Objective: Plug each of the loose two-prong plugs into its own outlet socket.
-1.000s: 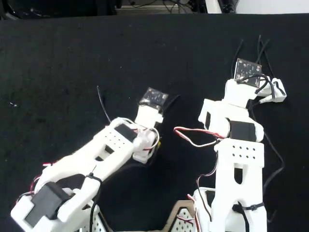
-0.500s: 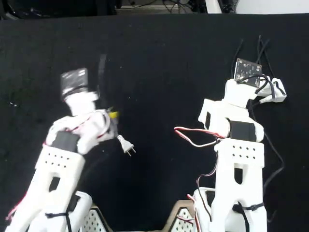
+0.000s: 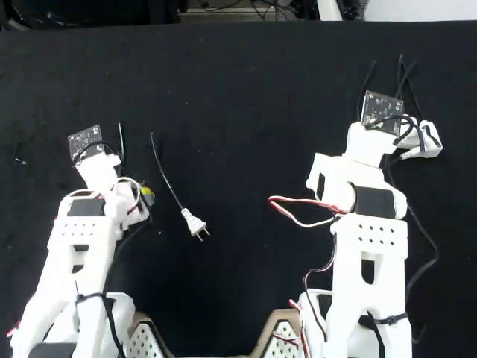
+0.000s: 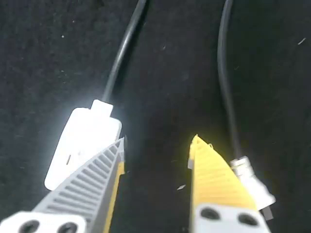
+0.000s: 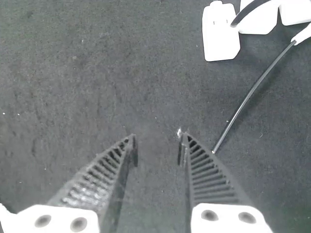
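A white two-prong plug (image 3: 195, 224) lies loose on the black mat, its thin black cable (image 3: 165, 175) running away from it. My left arm (image 3: 89, 216) stands to the left of it. My left gripper (image 4: 156, 148) is open just above the mat, with nothing between its fingers. A white outlet socket (image 4: 85, 145) on a black cable lies beside the grey finger. The white plug (image 4: 250, 182) peeks out behind the yellow finger. My right gripper (image 5: 156, 141) is open over bare mat. White outlet sockets (image 5: 221, 29) lie farther ahead of it.
A thin black cable (image 5: 252, 92) ends near the right gripper's fingertip. More white socket bodies (image 3: 428, 139) and cables sit beside the right arm (image 3: 369, 201). Black mat (image 3: 246, 97) covers the table.
The left arm swung from the middle of the mat to the left. The plug it was over now lies uncovered on the mat. The right arm has not moved.
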Tool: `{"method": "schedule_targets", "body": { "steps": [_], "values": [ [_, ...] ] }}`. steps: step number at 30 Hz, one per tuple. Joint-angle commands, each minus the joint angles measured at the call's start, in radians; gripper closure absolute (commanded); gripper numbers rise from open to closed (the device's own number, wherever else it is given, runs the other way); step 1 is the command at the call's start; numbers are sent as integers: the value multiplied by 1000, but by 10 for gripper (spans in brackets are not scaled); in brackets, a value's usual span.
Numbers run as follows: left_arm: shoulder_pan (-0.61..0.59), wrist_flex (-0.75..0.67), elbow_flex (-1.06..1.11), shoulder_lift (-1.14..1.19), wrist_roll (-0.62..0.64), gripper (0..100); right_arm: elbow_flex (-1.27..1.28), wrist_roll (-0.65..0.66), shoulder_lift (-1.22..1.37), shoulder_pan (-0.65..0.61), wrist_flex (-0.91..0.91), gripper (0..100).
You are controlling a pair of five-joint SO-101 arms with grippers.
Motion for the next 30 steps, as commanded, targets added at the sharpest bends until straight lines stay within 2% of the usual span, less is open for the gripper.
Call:
{"method": "schedule_targets", "body": {
  "steps": [1, 5, 9, 13, 16, 19, 22, 30],
  "values": [
    [-108, -14, -59, 11, -245, 787, -4, -8, -36, 6, -20, 851],
    [-305, -15, -142, -18, -502, 788, -4, -8, -36, 6, -20, 851],
    [-463, -18, -179, -34, -695, 788, -4, -6, -36, 6, -21, 851],
    [-501, -23, -76, 11, -895, 788, -4, -6, -36, 9, -21, 851],
    [-498, -21, -13, 49, -971, 788, -4, -6, -36, 9, -21, 851],
    [-452, -11, 12, 60, -968, 788, -4, -6, -36, 6, -21, 851],
    [-340, 38, 36, 60, -945, 788, -4, -5, -36, 6, -21, 851],
    [87, 78, -28, 60, -618, 788, -4, -2, -36, 9, -21, 851]
  ]
}}
